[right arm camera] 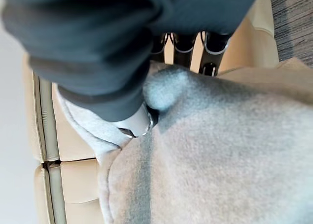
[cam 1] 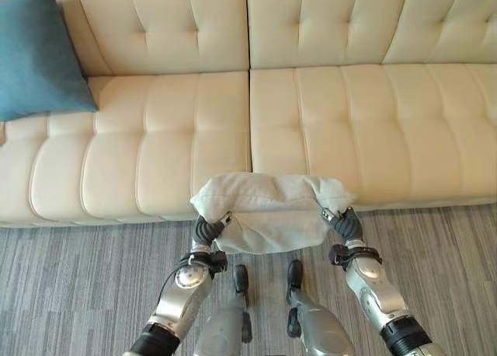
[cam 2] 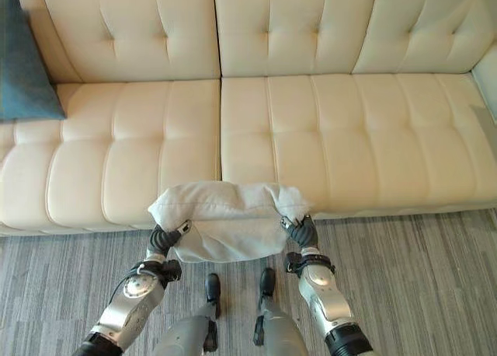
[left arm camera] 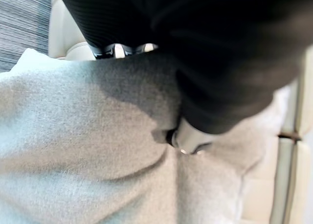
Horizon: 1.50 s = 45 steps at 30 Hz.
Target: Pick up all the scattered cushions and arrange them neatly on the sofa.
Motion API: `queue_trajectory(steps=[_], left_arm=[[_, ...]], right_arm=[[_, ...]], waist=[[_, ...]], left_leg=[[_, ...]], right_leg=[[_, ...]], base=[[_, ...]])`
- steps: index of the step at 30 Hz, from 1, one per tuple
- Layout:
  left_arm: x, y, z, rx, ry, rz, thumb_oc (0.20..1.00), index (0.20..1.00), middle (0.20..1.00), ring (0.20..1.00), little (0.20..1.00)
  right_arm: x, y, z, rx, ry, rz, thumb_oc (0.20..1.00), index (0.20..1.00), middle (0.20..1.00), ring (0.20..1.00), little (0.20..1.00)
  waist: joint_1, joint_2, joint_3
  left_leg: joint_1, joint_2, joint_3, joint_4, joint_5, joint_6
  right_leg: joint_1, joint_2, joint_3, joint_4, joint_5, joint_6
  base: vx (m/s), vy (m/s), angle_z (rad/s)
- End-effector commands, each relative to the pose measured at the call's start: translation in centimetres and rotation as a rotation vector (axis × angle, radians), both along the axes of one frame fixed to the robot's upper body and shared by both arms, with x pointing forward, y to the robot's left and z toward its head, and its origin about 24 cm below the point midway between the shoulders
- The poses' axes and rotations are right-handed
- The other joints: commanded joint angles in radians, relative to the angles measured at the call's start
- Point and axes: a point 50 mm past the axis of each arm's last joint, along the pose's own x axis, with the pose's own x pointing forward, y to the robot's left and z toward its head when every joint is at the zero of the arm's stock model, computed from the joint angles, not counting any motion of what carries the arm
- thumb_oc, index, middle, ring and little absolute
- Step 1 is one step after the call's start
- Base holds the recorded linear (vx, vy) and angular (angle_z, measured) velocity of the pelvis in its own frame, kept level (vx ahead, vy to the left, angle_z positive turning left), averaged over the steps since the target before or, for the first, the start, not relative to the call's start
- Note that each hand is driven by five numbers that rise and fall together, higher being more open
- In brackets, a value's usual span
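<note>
A pale grey cushion (cam 1: 272, 208) hangs in front of the cream sofa (cam 1: 349, 115), level with the front edge of the seat near the middle seam. My left hand (cam 1: 208, 230) grips its left end and my right hand (cam 1: 345, 222) its right end. In the left wrist view, the thumb (left arm camera: 188, 141) digs into the fabric (left arm camera: 98, 150). The right wrist view shows the same pinch, thumb (right arm camera: 134, 123) pressed into the cushion (right arm camera: 225, 160). A teal cushion (cam 1: 35, 57) leans against the backrest at the sofa's far left.
Grey striped carpet (cam 1: 70, 286) covers the floor in front of the sofa. The seat between the teal cushion and the right end is bare cream leather (cam 2: 349, 138). A pale bluish edge (cam 2: 489, 76) shows at the sofa's right end.
</note>
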Motion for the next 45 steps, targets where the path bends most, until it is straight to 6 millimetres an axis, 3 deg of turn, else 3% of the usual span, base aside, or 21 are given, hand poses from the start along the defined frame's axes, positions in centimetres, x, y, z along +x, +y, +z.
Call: queue_trajectory(steps=[1, 4, 6, 8, 10, 12, 16, 19, 23, 26, 29, 30, 31, 32, 35, 37, 38, 39, 41, 42, 45], left_arm=[[-0.2, -0.3, 1.2, -0.033, -0.089, -0.014, 0.200, 0.200, 0.200, 0.200, 0.200], [-0.5, -0.3, 1.3, -0.018, -0.089, -0.007, 0.200, 0.200, 0.200, 0.200, 0.200], [-0.3, -0.5, 1.7, -0.025, -0.105, -0.005, 0.200, 0.200, 0.200, 0.200, 0.200], [-0.1, -0.4, 1.8, -0.015, -0.111, 0.004, 0.200, 0.200, 0.200, 0.200, 0.200], [0.1, -0.6, 1.8, -0.011, -0.111, 0.005, 0.200, 0.200, 0.200, 0.200, 0.200], [0.3, -0.6, 2.0, -0.018, -0.121, 0.010, 0.200, 0.200, 0.200, 0.200, 0.200], [0.3, -0.5, 2.0, -0.032, -0.120, 0.016, 0.200, 0.200, 0.200, 0.200, 0.200], [0.3, -0.4, 1.9, -0.020, -0.121, 0.008, 0.200, 0.200, 0.200, 0.200, 0.200], [0.3, -0.4, 1.9, -0.035, -0.127, 0.015, 0.200, 0.200, 0.200, 0.200, 0.200], [-0.3, -0.5, 1.4, -0.070, -0.104, 0.018, 0.200, 0.200, 0.200, 0.200, 0.200], [-0.6, -0.4, 1.0, -0.082, -0.090, 0.020, 0.200, 0.200, 0.200, 0.200, 0.200], [-0.6, -0.4, 1.0, -0.082, -0.090, 0.020, 0.200, 0.200, 0.200, 0.200, 0.200], [-0.6, -0.2, 1.2, -0.079, -0.098, 0.020, 0.200, 0.200, 0.200, 0.200, 0.200], [-0.6, -0.3, 1.2, -0.087, -0.096, 0.020, 0.200, 0.200, 0.200, 0.200, 0.200], [-0.7, -0.4, 0.9, -0.087, -0.078, 0.019, 0.200, 0.200, 0.200, 0.200, 0.200], [-0.7, -0.4, 0.8, -0.078, -0.072, 0.016, 0.200, 0.200, 0.200, 0.200, 0.200], [-0.9, -0.4, 0.6, -0.070, -0.060, 0.011, 0.200, 0.200, 0.200, 0.200, 0.200], [-0.9, -0.4, 0.6, -0.070, -0.060, 0.012, 0.200, 0.200, 0.200, 0.200, 0.200], [-1.3, -0.5, 0.2, -0.052, -0.043, 0.004, 0.200, 0.200, 0.200, 0.200, 0.200], [-1.3, -0.5, 0.3, -0.050, -0.045, -0.001, 0.200, 0.200, 0.200, 0.200, 0.200], [-1.3, -0.4, 0.1, -0.038, -0.035, 0.004, 0.200, 0.200, 0.200, 0.200, 0.200]], right_arm=[[-0.8, 0.3, 1.0, 0.051, -0.077, 0.025, 0.200, 0.200, 0.200, 0.200, 0.200], [-1.1, 0.3, 1.7, 0.065, -0.109, 0.030, 0.200, 0.200, 0.200, 0.200, 0.200], [-1.3, 0.5, 1.9, 0.070, -0.121, 0.033, 0.200, 0.200, 0.200, 0.200, 0.200], [-1.2, 0.8, 2.0, 0.058, -0.128, 0.037, 0.200, 0.200, 0.200, 0.200, 0.200], [-1.0, 0.9, 2.2, 0.055, -0.138, 0.033, 0.200, 0.200, 0.200, 0.200, 0.200], [-0.9, 0.8, 2.3, 0.072, -0.142, 0.019, 0.200, 0.200, 0.200, 0.200, 0.200], [-0.8, 0.8, 2.3, 0.148, -0.143, 0.002, 0.200, 0.200, 0.200, 0.200, 0.200], [-0.9, 0.4, 2.3, 0.130, -0.143, -0.005, 0.200, 0.200, 0.200, 0.200, 0.200], [-1.4, -0.5, 1.9, 0.119, -0.131, -0.017, 0.200, 0.200, 0.200, 0.200, 0.200], [-1.7, -1.3, 1.6, 0.097, -0.113, -0.021, 0.200, 0.200, 0.200, 0.200, 0.200], [-1.7, -1.6, 1.5, 0.079, -0.109, -0.013, 0.200, 0.200, 0.200, 0.200, 0.200], [-1.7, -1.6, 1.5, 0.080, -0.109, -0.013, 0.200, 0.200, 0.200, 0.200, 0.200], [-1.6, -1.8, 1.6, 0.072, -0.112, -0.008, 0.200, 0.200, 0.200, 0.200, 0.200], [-1.6, -1.8, 1.6, 0.068, -0.109, -0.009, 0.200, 0.200, 0.200, 0.200, 0.200], [-1.5, -1.9, 1.6, 0.062, -0.104, -0.017, 0.200, 0.200, 0.200, 0.200, 0.200], [-1.5, -1.8, 1.5, 0.066, -0.104, -0.019, 0.200, 0.200, 0.200, 0.200, 0.200], [-1.5, -1.6, 1.5, 0.055, -0.102, -0.012, 0.200, 0.200, 0.200, 0.200, 0.200], [-1.5, -1.6, 1.5, 0.055, -0.102, -0.012, 0.200, 0.200, 0.200, 0.200, 0.200], [-1.7, -1.2, 1.2, 0.045, -0.093, 0.007, 0.200, 0.200, 0.200, 0.200, 0.200], [-1.7, -1.2, 1.2, 0.037, -0.093, 0.009, 0.200, 0.200, 0.200, 0.200, 0.200], [-1.6, -1.0, 1.3, 0.032, -0.093, 0.009, 0.200, 0.200, 0.200, 0.200, 0.200]], waist=[[0.011, 0.006, -0.125], [0.008, 0.017, -0.114], [0.002, 0.022, -0.096], [0.002, 0.016, -0.074], [0.000, 0.012, -0.055], [0.005, 0.005, -0.055], [0.006, -0.004, -0.057], [-0.002, -0.017, -0.073], [-0.014, -0.010, -0.123], [-0.026, 0.017, -0.148], [-0.022, 0.022, -0.139], [-0.023, 0.023, -0.140], [-0.012, 0.018, -0.116], [-0.009, 0.014, -0.110], [0.001, -0.009, -0.091], [0.002, -0.025, -0.087], [0.007, -0.026, -0.089], [0.005, -0.028, -0.090], [0.005, -0.007, -0.104], [0.004, -0.001, -0.108], [-0.001, 0.000, -0.115]], left_leg=[[0.050, -0.008, -0.009, 0.003, -0.112, -0.014], [0.065, -0.030, -0.025, 0.029, -0.140, 0.020], [0.074, -0.048, -0.038, 0.041, -0.153, 0.042], [0.087, -0.065, -0.030, 0.043, -0.166, 0.066], [0.093, -0.067, -0.036, 0.045, -0.173, 0.064], [0.092, -0.067, -0.023, 0.046, -0.179, 0.060], [0.134, -0.079, -0.020, 0.044, -0.215, 0.047], [0.169, -0.084, -0.036, 0.045, -0.237, 0.024], [0.228, -0.052, -0.063, 0.071, -0.262, -0.007], [0.218, -0.021, -0.073, 0.204, -0.198, -0.050], [0.110, -0.003, -0.056, 0.465, -0.079, -0.108], [0.105, -0.002, -0.058, 0.472, -0.082, -0.108], [0.022, 0.002, -0.055, 0.626, -0.029, -0.129], [-0.007, 0.018, -0.044, 0.667, -0.036, -0.117], [-0.117, 0.000, -0.042, 0.634, -0.122, -0.066], [-0.155, -0.021, -0.052, 0.524, -0.167, -0.041], [-0.153, -0.033, -0.074, 0.379, -0.163, -0.034], [-0.150, -0.036, -0.074, 0.371, -0.158, -0.034], [-0.136, -0.024, -0.135, 0.060, -0.020, -0.063], [-0.135, -0.022, -0.140, -0.006, 0.006, -0.077], [-0.189, -0.016, -0.117, -0.006, 0.007, -0.107]], right_leg=[[0.025, -0.033, 0.003, 0.067, -0.143, 0.107], [-0.004, -0.050, 0.026, 0.204, -0.184, 0.117], [-0.067, -0.072, 0.043, 0.386, -0.191, 0.121], [-0.147, -0.091, 0.068, 0.535, -0.128, 0.125], [-0.210, -0.049, 0.097, 0.581, -0.142, 0.117], [-0.264, -0.008, 0.092, 0.506, -0.158, 0.113], [-0.260, 0.035, 0.071, 0.153, -0.057, 0.139], [-0.236, 0.048, 0.076, 0.008, -0.027, 0.152], [-0.180, 0.046, 0.026, 0.045, -0.032, 0.117], [-0.127, 0.063, 0.002, 0.078, -0.077, 0.083], [-0.057, 0.072, -0.019, 0.066, -0.122, 0.048], [-0.058, 0.072, -0.021, 0.065, -0.121, 0.047], [-0.023, 0.075, -0.027, 0.065, -0.148, 0.023], [-0.009, 0.079, -0.027, 0.065, -0.163, 0.012], [0.033, 0.066, -0.018, 0.062, -0.186, 0.006], [0.056, 0.056, -0.013, 0.058, -0.195, 0.012], [0.064, 0.057, -0.008, 0.060, -0.202, 0.016], [0.064, 0.055, -0.009, 0.060, -0.202, 0.016], [0.091, 0.078, -0.011, 0.063, -0.224, 0.013], [0.109, 0.084, -0.013, 0.060, -0.232, 0.012], [0.159, 0.090, 0.002, 0.053, -0.249, 0.014]], base=[[0.05, 0.170, -0.05], [0.03, 0.210, -0.05], [-0.01, 0.238, 0.00], [-0.02, 0.176, -0.08], [0.02, 0.061, -0.20], [0.08, 0.001, -0.05], [0.21, -0.053, 0.02], [0.30, -0.118, 0.17], [0.50, -0.197, 0.21], [0.49, -0.196, 0.20], [0.32, -0.182, 0.31], [0.24, -0.179, 0.09], [0.26, -0.200, -0.18], [0.36, -0.255, -0.19], [0.22, -0.135, -0.03], [0.24, -0.063, 0.34], [0.20, -0.011, 0.37], [0.29, 0.028, 0.30], [0.34, 0.057, 0.22], [0.22, 0.041, 0.05], [0.35, 0.113, 0.05]])
